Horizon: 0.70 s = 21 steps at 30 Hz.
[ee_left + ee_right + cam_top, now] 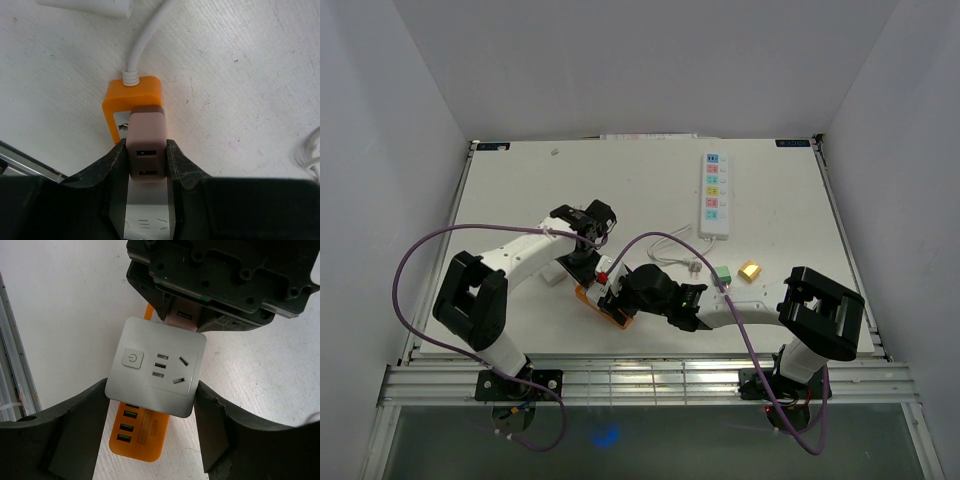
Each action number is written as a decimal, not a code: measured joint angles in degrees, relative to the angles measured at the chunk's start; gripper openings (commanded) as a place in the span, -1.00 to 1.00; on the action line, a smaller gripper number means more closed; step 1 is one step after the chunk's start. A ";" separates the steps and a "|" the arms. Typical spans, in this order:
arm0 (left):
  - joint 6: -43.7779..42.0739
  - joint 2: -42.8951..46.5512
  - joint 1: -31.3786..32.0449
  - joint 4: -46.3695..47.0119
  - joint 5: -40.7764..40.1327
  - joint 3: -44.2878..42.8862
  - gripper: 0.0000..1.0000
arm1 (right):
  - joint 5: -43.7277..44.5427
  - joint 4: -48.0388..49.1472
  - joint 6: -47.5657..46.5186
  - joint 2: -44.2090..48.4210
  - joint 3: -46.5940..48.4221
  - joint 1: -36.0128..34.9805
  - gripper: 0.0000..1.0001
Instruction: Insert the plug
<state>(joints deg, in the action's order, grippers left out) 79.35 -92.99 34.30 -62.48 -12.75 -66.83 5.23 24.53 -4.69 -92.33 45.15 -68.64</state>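
Observation:
An orange socket cube (588, 296) with a grey face (156, 367) and a white cable (145, 40) lies near the table's front middle. My right gripper (152, 397) is shut on it, its fingers against both sides of the grey face; it also shows in the top view (617, 297). My left gripper (146, 157) is shut on a pinkish-brown USB charger plug (146, 132). The plug's front end is pressed against the orange cube's side (134, 97). In the right wrist view the plug (182, 317) shows under my left gripper (220, 280), at the cube's far edge. Its prongs are hidden.
A white power strip (716, 195) with coloured sockets lies at the back right. A green cube (723, 274) and a yellow cube (750, 271) sit just beyond my right forearm. A white cable loops from the cube across the table (665, 240). The table's front rail (650, 380) is close.

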 measured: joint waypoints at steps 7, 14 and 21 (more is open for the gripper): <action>0.42 0.07 0.81 0.79 -1.22 1.05 -1.00 | 0.17 0.00 0.24 0.00 0.00 0.00 0.00; -0.07 0.61 1.62 1.38 -2.67 1.14 -1.00 | 0.39 0.00 0.48 0.00 0.00 0.00 0.00; -1.57 1.57 2.16 2.80 -3.72 1.62 -0.78 | 0.66 0.02 0.92 -0.02 0.00 0.00 0.00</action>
<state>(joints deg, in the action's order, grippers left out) 77.78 -91.42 36.47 -59.68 -16.47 -65.21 5.89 24.56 -3.77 -92.36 45.15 -68.64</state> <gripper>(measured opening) 0.390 0.689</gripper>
